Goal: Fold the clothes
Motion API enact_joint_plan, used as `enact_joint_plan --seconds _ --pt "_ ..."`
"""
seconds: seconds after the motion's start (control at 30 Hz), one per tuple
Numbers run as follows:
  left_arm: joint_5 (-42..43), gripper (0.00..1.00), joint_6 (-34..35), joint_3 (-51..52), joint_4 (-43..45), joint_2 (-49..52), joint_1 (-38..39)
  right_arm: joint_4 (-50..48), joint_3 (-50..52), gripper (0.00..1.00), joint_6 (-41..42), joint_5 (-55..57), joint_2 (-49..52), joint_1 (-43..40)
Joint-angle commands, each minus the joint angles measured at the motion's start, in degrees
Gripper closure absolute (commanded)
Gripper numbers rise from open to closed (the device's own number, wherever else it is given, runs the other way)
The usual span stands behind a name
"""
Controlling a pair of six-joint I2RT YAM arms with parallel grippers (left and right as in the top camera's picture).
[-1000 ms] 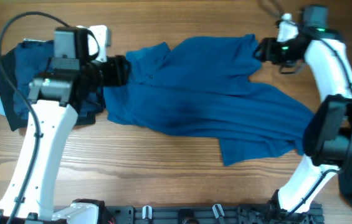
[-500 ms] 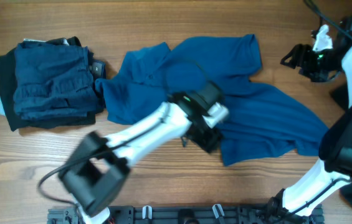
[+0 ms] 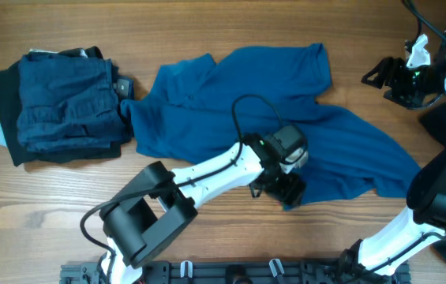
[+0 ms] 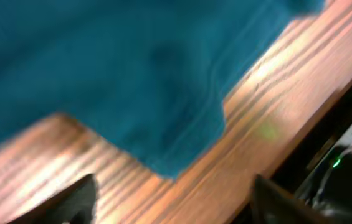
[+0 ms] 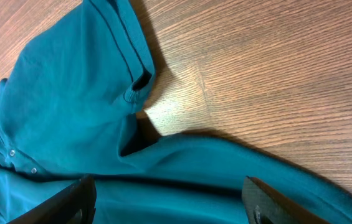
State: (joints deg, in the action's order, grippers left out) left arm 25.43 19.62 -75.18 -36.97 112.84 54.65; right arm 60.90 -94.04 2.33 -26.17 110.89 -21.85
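left jaws apart over polo shirt [image 3: 199, 118] hem corner | right jaws apart, off cloth, over table [image 3: 349, 31] near sleeve edge

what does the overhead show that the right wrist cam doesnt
Only the overhead shows the stack of dark garments at the table's left, the left gripper at the lower hem corner of the blue polo shirt, and the right gripper open over bare wood beyond the sleeve. Only the right wrist shows the sleeve cuff stitching and the placket buttons close up. Both show the shirt and the wooden table.
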Motion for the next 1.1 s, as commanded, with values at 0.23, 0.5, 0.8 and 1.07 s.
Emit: enact_joint_plan --seconds 0.23,0.5,0.8,1.07 --pt "0.0 0.32 12.8 -1.0 2.1 4.3 -1.2 0.2 -0.7 0.24 0.2 -2.6 -0.9 0.0" --pt "1.1 0.41 17.9 -1.0 5.0 7.0 -3.0 -0.2 -0.7 0.24 3.4 -4.0 -0.9 0.0" --pt "6.1 0.96 24.6 -1.0 10.1 6.5 -0.5 -0.4 -0.7 0.24 6.2 -3.9 -0.9 -0.2" --pt "-9.9 0.96 17.8 -1.0 -11.1 -14.6 -7.6 -0.1 -0.7 0.23 5.3 -3.2 -0.9 -0.3"
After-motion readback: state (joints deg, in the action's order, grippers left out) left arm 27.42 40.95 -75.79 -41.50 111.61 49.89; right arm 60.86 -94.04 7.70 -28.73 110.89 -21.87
